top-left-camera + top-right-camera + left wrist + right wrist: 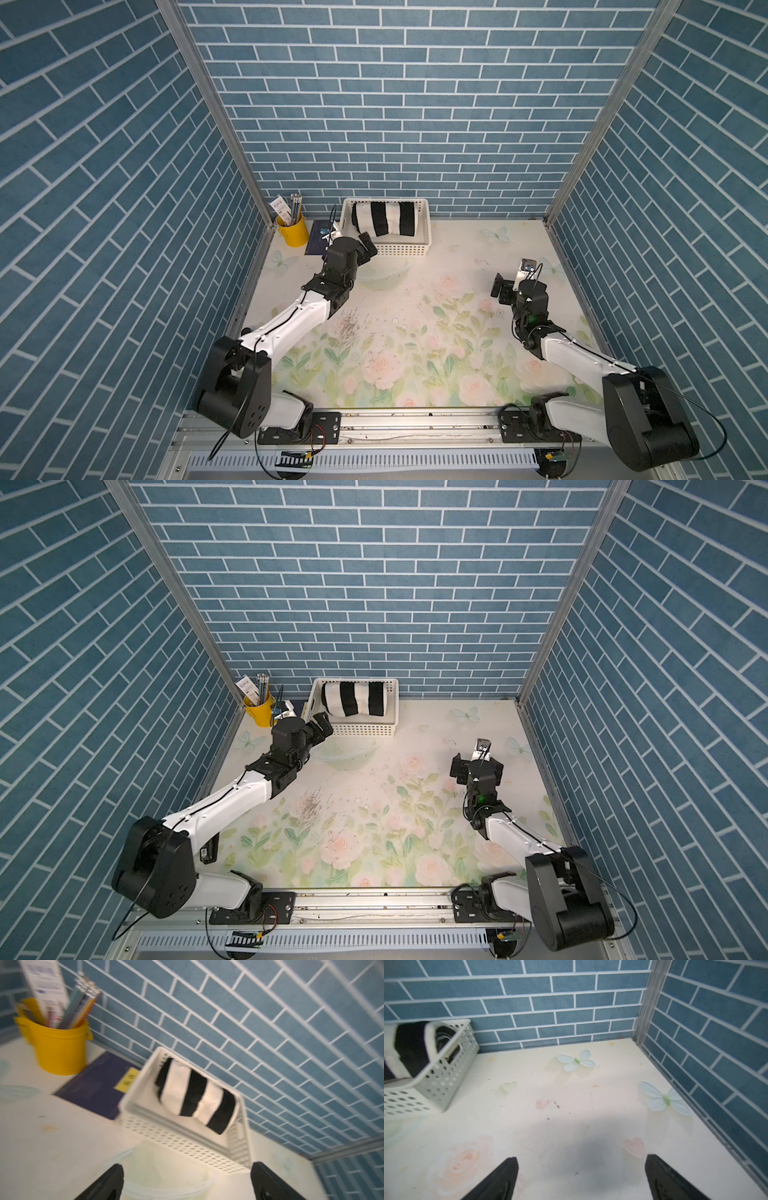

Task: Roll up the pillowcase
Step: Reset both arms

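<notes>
Seemingly finished: the pillowcase (384,219) lies rolled in the basket (390,248), just ahead of the left claw (369,248), well apart from the right claw (497,286); both spread wide, holding nothing.

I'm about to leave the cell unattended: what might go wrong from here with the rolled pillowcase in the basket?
The open left end effector hangs close to the front corner of the white basket; a stray move might shove it. The rolled pillowcase lies loose inside, held by nothing, so it may slacken. The yellow cup of pencils stands near that arm and might tip.
</notes>
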Controlling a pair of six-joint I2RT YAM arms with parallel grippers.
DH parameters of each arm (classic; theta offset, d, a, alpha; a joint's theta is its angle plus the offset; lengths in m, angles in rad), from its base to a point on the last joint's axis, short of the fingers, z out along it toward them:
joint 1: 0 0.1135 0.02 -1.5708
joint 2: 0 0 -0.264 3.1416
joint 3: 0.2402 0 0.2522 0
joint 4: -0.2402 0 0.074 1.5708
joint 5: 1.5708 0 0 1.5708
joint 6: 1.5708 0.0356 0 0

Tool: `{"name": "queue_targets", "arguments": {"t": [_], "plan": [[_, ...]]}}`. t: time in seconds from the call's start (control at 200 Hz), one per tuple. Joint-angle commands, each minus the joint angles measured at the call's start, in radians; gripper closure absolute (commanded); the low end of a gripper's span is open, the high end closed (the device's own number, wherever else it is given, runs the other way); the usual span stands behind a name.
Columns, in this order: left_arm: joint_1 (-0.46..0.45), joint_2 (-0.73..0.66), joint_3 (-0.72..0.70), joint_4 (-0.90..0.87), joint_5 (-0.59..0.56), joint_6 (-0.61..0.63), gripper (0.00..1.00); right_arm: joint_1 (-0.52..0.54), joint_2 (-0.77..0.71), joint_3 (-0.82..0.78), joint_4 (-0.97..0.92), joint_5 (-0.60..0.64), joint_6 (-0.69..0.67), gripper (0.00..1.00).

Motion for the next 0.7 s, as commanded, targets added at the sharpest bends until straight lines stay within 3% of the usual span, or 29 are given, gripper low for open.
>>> {"name": "queue_targets", "arguments": {"t": [0.0,0.115,0.205,0.44,0.535,0.595,0.695], "plan": [[0.027,-0.033,-0.084,-0.137,-0.266,0.225,0.0,-0.007,0.066,-0.027,0.266,0.113,-0.151,0.0],[0.114,-0.068,-0.186,-0.037,-0.305,0.314,0.0,-0.014,0.154,-0.006,0.305,0.098,-0.23,0.0],[0.172,-0.067,-0.266,0.105,-0.317,0.384,0.0,-0.023,0.211,-0.042,0.445,0.087,-0.281,0.0],[0.286,0.061,-0.387,0.513,-0.249,0.479,0.0,-0.118,0.25,-0.16,0.648,-0.116,-0.231,0.0],[0.298,0.094,-0.479,0.721,-0.196,0.526,0.0,-0.155,0.258,-0.226,0.765,-0.209,-0.215,0.0],[0.328,0.106,-0.509,0.772,-0.097,0.523,0.0,-0.17,0.313,-0.253,0.882,-0.256,-0.218,0.0],[0.344,0.104,-0.575,0.879,-0.002,0.542,0.0,-0.178,0.31,-0.237,0.83,-0.294,-0.221,0.0]]}}
